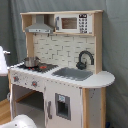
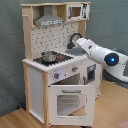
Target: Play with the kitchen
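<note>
In the first exterior view: standing upright mid-frame, the kitchen [image 1: 65, 70], long axis running vertical, front facing toward 7 o'clock of the first exterior view. Hanging at 11 o'clock, the hood [image 1: 39, 26]; sitting at 1 o'clock beside it, the microwave [image 1: 74, 23]. Resting on the stovetop [image 1: 37, 66] at 9 o'clock, a small metal pot [image 1: 31, 61]. Lying right of it, the grey sink [image 1: 74, 74], with the black faucet [image 1: 85, 59] curving behind it at 3 o'clock. Showing only as a white sliver at the left edge, the arm [image 1: 3, 62]; hand not showing here.

In the second exterior view: standing upright again, the kitchen [image 2: 55, 65], front facing toward 5 o'clock of the second exterior view. Sitting open at 6 o'clock, the windowed oven door [image 2: 67, 102], with knobs [image 2: 64, 73] above it. Reaching in from 3 o'clock, the white arm [image 2: 102, 54], its tip lying over the sink area just beside the faucet [image 2: 74, 39]. The hand is spread, not pressed together.
</note>
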Tool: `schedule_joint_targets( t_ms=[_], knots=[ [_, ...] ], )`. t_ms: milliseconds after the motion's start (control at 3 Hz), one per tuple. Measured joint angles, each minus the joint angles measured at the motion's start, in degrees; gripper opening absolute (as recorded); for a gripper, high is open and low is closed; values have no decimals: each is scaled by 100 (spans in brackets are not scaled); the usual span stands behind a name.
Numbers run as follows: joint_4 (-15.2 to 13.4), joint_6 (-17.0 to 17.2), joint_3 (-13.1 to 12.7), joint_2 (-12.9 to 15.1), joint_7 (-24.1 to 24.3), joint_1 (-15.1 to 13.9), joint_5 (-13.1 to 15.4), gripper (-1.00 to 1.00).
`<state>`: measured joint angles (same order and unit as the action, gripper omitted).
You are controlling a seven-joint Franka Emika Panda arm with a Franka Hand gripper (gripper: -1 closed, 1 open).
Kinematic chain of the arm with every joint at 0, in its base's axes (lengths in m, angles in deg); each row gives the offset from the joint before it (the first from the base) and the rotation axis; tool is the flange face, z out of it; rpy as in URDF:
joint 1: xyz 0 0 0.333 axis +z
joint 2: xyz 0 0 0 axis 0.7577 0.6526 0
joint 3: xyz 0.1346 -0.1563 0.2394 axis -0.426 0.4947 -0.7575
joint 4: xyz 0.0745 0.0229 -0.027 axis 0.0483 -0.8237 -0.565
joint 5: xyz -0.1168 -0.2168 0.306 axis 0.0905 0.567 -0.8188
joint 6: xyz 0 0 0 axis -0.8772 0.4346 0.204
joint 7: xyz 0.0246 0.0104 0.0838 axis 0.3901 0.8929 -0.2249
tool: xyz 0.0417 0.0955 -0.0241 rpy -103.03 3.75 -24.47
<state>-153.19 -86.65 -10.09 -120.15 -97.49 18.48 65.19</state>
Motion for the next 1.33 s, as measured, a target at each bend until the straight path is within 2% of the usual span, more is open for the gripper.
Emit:
schedule_joint_targets(
  t_ms=[333, 667, 1000, 1333],
  knots=[
    [-137, -312, -3, 258, -428, 18, -178, 100],
    [-186, -375, -4, 526, -918, 83, -452, 100],
    [-215, -293, -1, 780, -1410, 222, -778, 100],
    [-290, -12, 28, 995, -1829, 445, -1080, 100]
  ],
)
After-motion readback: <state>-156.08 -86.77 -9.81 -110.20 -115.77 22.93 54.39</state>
